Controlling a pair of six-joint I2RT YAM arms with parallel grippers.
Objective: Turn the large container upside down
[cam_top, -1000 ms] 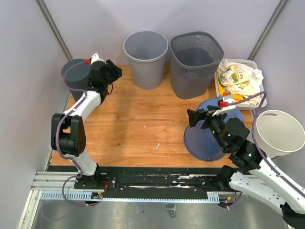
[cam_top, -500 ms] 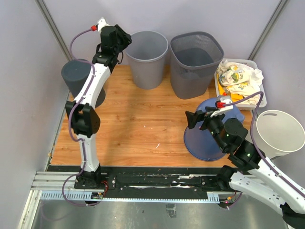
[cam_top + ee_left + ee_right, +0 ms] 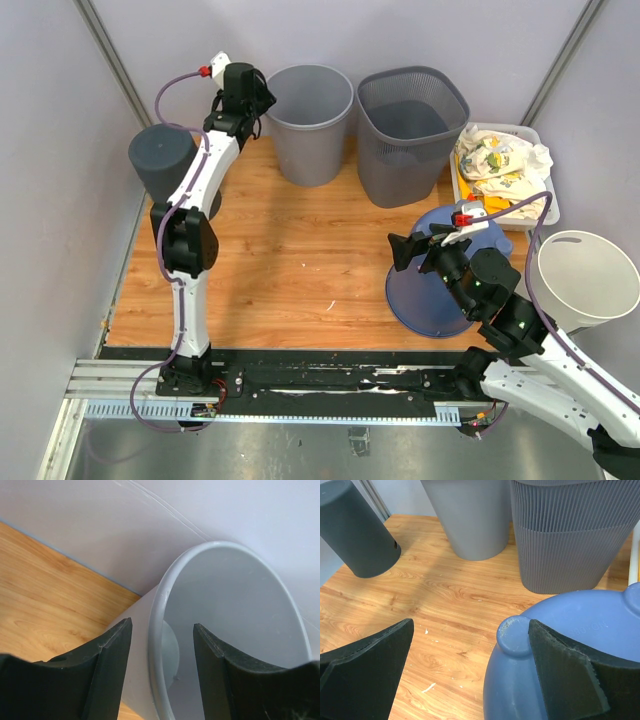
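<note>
Nothing of the turning is done yet; the large container is taken to be the light grey round bin, which stands upright, mouth up, at the far edge of the wooden table; gripping, lifting and inverting are all left. The left gripper is held at its rim with the jaws apart, one finger outside the wall and one inside; whether either pad touches the rim cannot be told from the wrist view. The right gripper is spread wide above the blue bucket and holds nothing.

The dark ribbed waste basket, just beside the grey bin, is seen empty; the grey bin itself is empty too; the white bin off the table's right side is also empty; the blue bucket stands mouth down, so its inside is hidden; the dark grey bin at the left shows its closed end upward; the white tray holds patterned cloths.
</note>
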